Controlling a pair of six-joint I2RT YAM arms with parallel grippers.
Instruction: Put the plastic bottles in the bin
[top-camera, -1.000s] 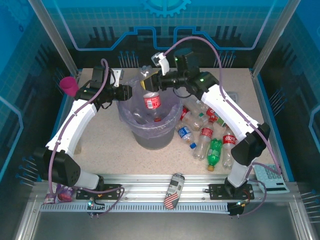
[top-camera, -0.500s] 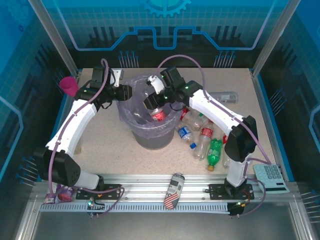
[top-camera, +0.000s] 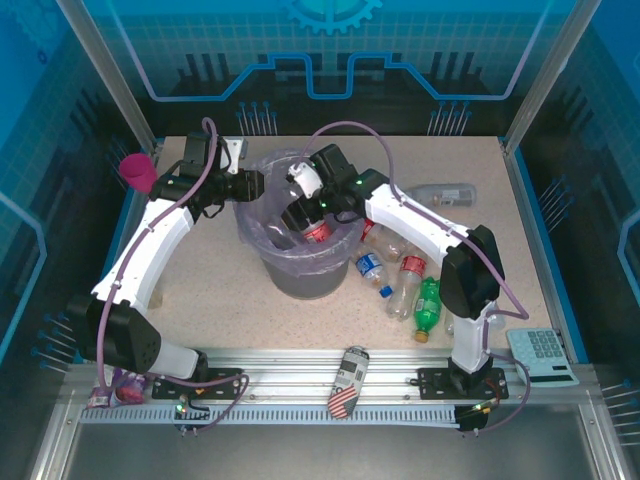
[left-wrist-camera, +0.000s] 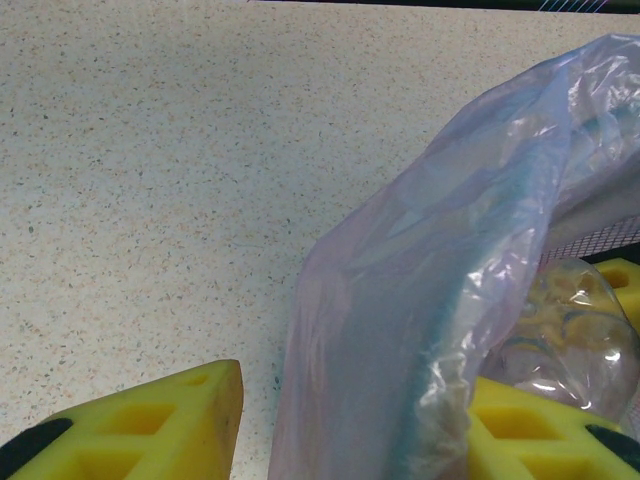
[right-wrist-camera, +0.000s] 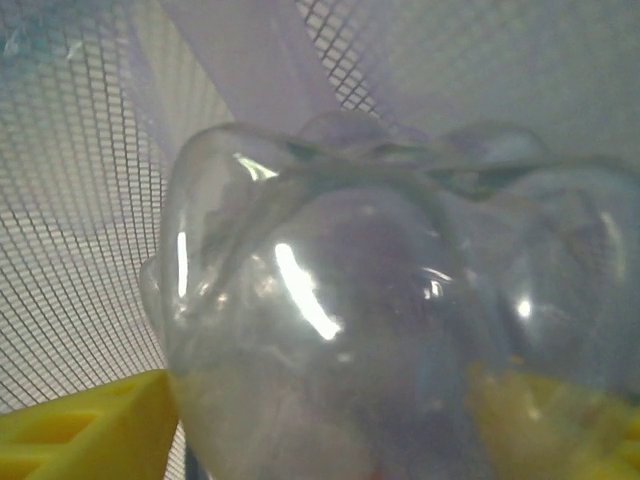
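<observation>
Two arms reach toward a bin (top-camera: 300, 275) at the middle of the top view. At the bin's left rim sits the left gripper (top-camera: 256, 187). Inside the bin's mouth, the right gripper (top-camera: 303, 213) is releasing a red-labelled bottle (top-camera: 318, 232) within the lavender bag (top-camera: 262, 235). Right of the bin, a pile of bottles (top-camera: 400, 265) lies on the table (top-camera: 220, 290), with a green bottle (top-camera: 428, 303) at its lower edge. One more clear bottle (top-camera: 445, 194) lies apart at the upper right. A pink goblet (top-camera: 138, 172) stands at the table's left edge, a patterned can (top-camera: 347, 382) lies on the rail at bottom centre, and a calculator (top-camera: 545, 355) sits at the lower right.

Left wrist view: yellow fingers (left-wrist-camera: 150, 425) at the two bottom corners stand spread apart, released. The bag's edge rises between them, touching the lower-right finger and clear of the lower-left one. Speckled table lies at the upper left.

Right wrist view: the red-labelled bottle's clear base sits at centre, between yellow fingers (right-wrist-camera: 90, 430) at the lower left and lower right. Behind it, the bin's mesh wall shows through the bag
</observation>
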